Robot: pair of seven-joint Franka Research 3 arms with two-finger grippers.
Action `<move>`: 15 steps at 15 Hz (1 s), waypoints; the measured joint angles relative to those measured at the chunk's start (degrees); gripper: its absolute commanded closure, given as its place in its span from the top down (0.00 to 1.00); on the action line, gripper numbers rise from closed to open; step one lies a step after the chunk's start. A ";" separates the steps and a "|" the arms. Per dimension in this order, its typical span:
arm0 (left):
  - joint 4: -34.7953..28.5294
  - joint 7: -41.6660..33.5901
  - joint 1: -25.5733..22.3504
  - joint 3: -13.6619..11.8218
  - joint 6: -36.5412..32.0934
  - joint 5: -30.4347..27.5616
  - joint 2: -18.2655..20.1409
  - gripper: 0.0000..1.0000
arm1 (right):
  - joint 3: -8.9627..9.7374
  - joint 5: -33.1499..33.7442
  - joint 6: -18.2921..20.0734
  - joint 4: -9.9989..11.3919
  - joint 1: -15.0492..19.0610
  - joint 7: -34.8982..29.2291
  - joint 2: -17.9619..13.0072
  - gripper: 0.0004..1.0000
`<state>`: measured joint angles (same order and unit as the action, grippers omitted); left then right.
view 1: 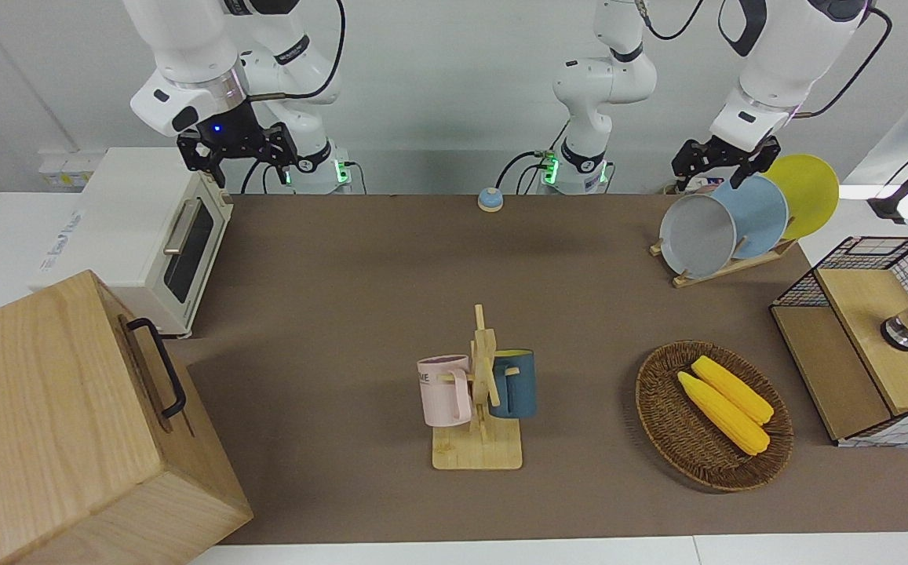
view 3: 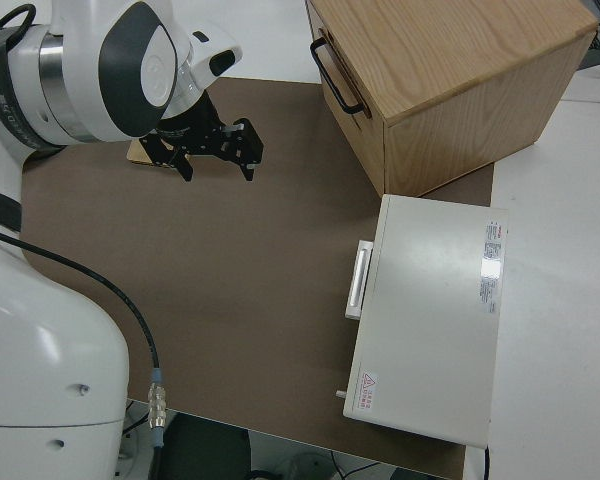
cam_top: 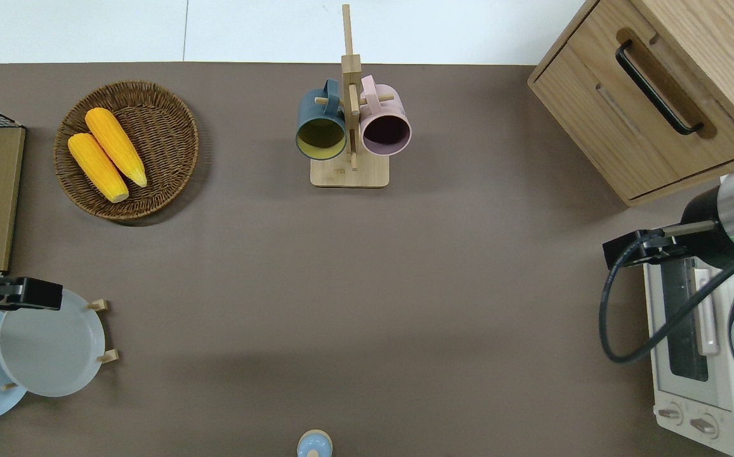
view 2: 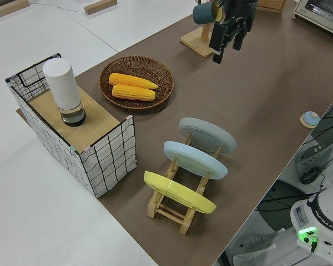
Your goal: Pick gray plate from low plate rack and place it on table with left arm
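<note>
Overhead view shows the gray plate [cam_top: 49,350] at the lower left of the frame, leaning in the low plate rack [cam_top: 108,357]. The rack has small wooden pegs so each plate can stand up tilted and not fall flat. The gray plate sits in the end slot, so nothing blocks it on its open face. That makes it the easy one to take first.

A light-blue plate [view 1: 760,213] stands just beside it in the next slot, and a yellow plate [view 1: 807,192] stands in the last slot, at the upper right of the front view.

The left gripper [cam_top: 21,295] hangs over the top edge of the gray plate. I think it is there because the rim is the only thin part the two fingers can pinch. Its fingers look spread apart, with nothing in them yet.

The table [cam_top: 367,285] has a big bare brown patch in the middle of the frame, a good spot to lay the plate down.

The right gripper [view 1: 238,149], at the upper left of the front view, is parked with its fingers apart and holding nothing.
</note>
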<state>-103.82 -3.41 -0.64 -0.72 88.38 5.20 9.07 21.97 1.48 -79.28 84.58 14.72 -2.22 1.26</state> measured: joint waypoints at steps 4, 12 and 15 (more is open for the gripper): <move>-7.62 -0.01 -0.39 -2.99 6.37 2.76 2.80 0.99 | 0.00 0.00 0.00 0.00 0.00 0.00 0.00 0.98; -17.70 0.45 -0.87 -8.11 16.56 5.33 4.46 0.99 | 0.00 0.00 0.00 0.00 0.00 0.00 0.00 0.98; -21.94 3.20 -1.17 -8.12 20.27 7.19 5.38 0.99 | 0.00 0.00 0.00 0.00 0.00 0.00 0.00 0.98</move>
<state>-125.75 -0.21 -1.81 -8.83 108.65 12.39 14.45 21.97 1.48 -79.28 84.58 14.72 -2.22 1.26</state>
